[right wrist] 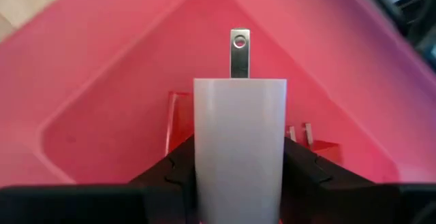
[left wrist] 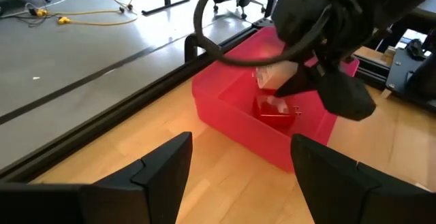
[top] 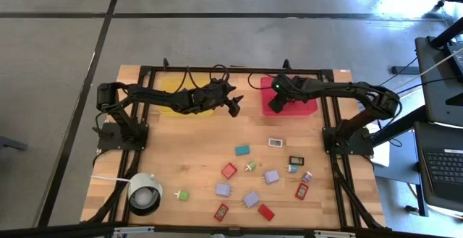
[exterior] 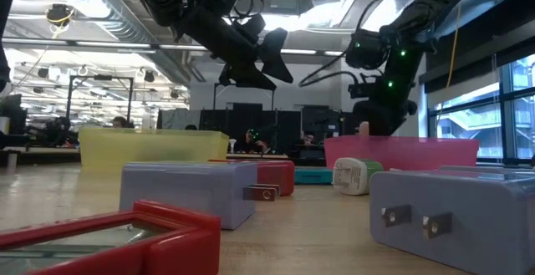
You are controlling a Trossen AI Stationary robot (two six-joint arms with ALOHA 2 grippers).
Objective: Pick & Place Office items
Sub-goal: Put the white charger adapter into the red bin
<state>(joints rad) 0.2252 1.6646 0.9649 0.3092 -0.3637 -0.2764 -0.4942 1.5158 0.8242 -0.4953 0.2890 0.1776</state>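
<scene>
Two dark robot arms are seen reaching across a pale wooden table [top: 188, 151] toward its far edge, where two shallow plastic bins stand side by side: a translucent yellow bin [top: 171, 99] under the left arm and a pink-red bin [top: 304, 106] under the right arm. A white round cylinder with a dark centre [top: 145, 193] lies at the near left corner.

Some fifteen small office items [top: 249, 198] are scattered over the near right part of the table, well apart from the bins: flat red, lilac, teal, green and white blocks, several of them plug adapters with metal prongs.

The right gripper [right wrist: 238, 176] is held over the pink-red bin, its fingers closed against both sides of a white rectangular plug adapter [right wrist: 239, 142] with one metal prong pointing away from the wrist. A red block [left wrist: 274, 114] is already lying in the bin beneath it.

The left gripper [left wrist: 238, 166] is raised between the two bins, its fingers spread wide with nothing between them.

The step in hand is judged to be the release. It would be done best with the adapter lowered nearer the bin floor, kept clear of the walls and the red block, and the fingers opened fully before the arm is lifted straight up.
</scene>
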